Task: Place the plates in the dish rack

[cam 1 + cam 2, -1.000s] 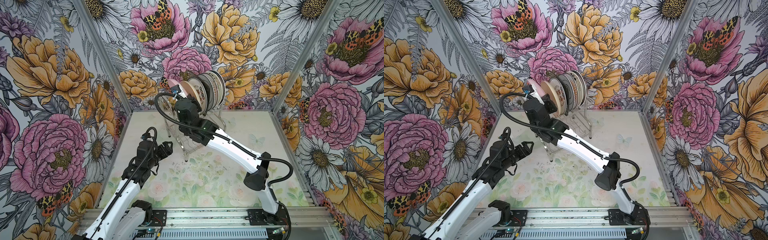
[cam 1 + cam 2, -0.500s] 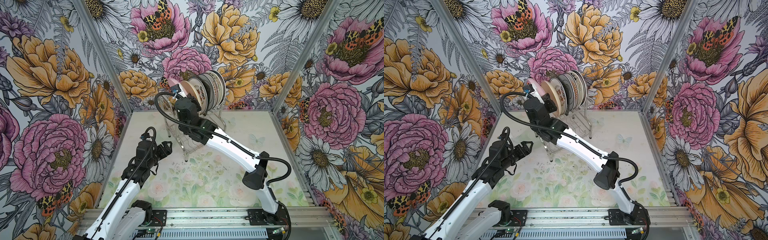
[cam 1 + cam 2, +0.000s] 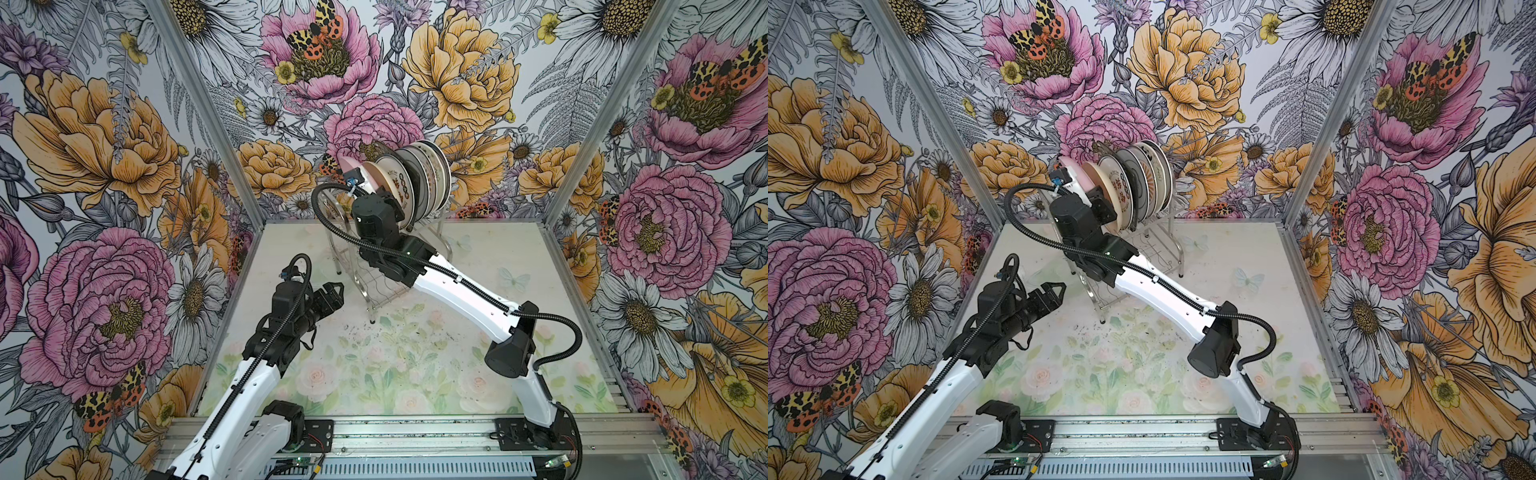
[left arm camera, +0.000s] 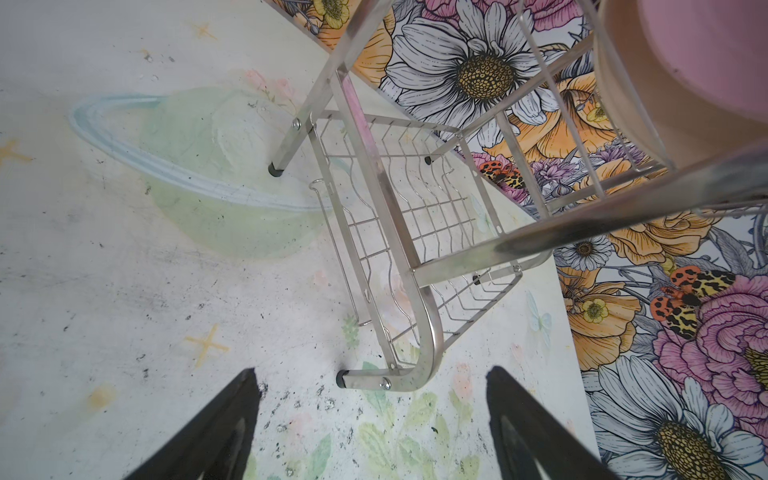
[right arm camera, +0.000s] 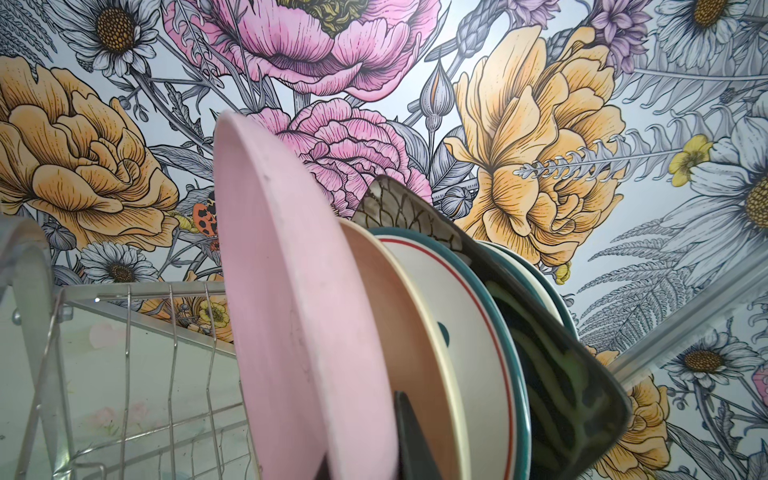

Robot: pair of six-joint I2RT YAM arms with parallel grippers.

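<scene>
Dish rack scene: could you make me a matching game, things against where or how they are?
1 pink plate
2 dark square plate
3 left tool
4 dish rack's lower tier

A open, holding nothing
B no plates in it
C end of the row, pinched by the right tool
D corner poking above round plates

Pairs: 1-C, 2-D, 3-A, 4-B

Shiny two-tier stainless-steel wire dish rack (image 3: 374,291) stands upright on the table (image 3: 478,257) near the back wall; its upper tier carries a row of plates on edge, leaning together; round plain pink plate (image 5: 291,291) at the row's end; plain cream round plate (image 5: 399,332) just beside it; then a white teal-rimmed round plate (image 5: 469,324); then a dark square floral plate (image 5: 565,374).
</scene>
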